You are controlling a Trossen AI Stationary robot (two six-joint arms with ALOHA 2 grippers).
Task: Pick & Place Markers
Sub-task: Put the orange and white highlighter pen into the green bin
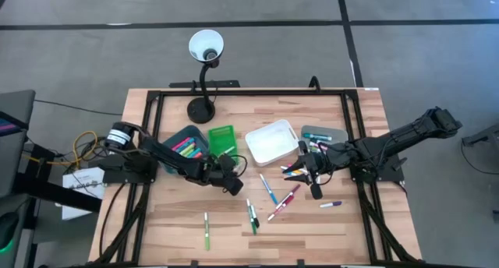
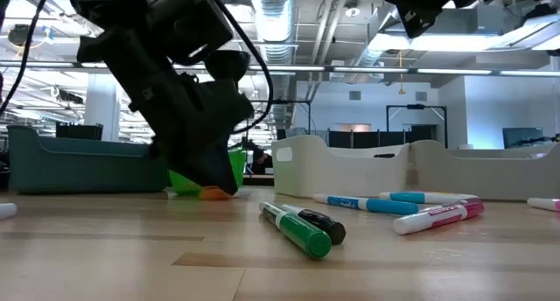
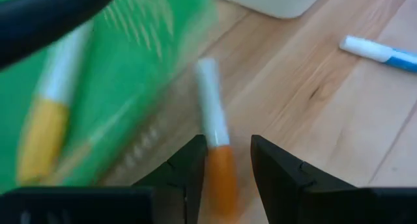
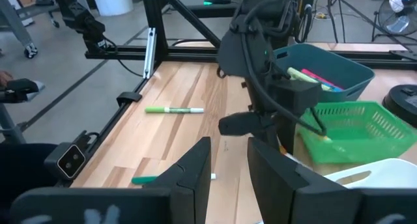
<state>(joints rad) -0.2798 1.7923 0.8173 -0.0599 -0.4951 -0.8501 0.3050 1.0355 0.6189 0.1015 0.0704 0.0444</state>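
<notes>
Several markers lie loose on the wooden table: a green one (image 1: 207, 229), a green and black pair (image 1: 252, 215) (image 2: 306, 231), a blue one (image 1: 269, 188), a pink one (image 1: 284, 202) and a purple one (image 1: 330, 204). My left gripper (image 1: 230, 181) (image 3: 228, 165) is open and points down beside the green bin (image 1: 222, 139). Its fingers stand on either side of an orange-capped marker (image 3: 218, 152) (image 2: 213, 193) that lies flat on the table. My right gripper (image 1: 313, 178) (image 4: 228, 165) is open and holds nothing, hovering over a cluster of markers (image 1: 299, 169).
A teal bin (image 1: 187, 142) holds pink and yellow markers, and a yellow marker (image 3: 45, 126) lies in the green bin. The white tray (image 1: 271, 141) sits between the arms and a grey bin (image 1: 316, 134) behind the right gripper. A desk lamp (image 1: 204, 73) stands at the far edge. Black frame rails (image 1: 148, 128) flank the table.
</notes>
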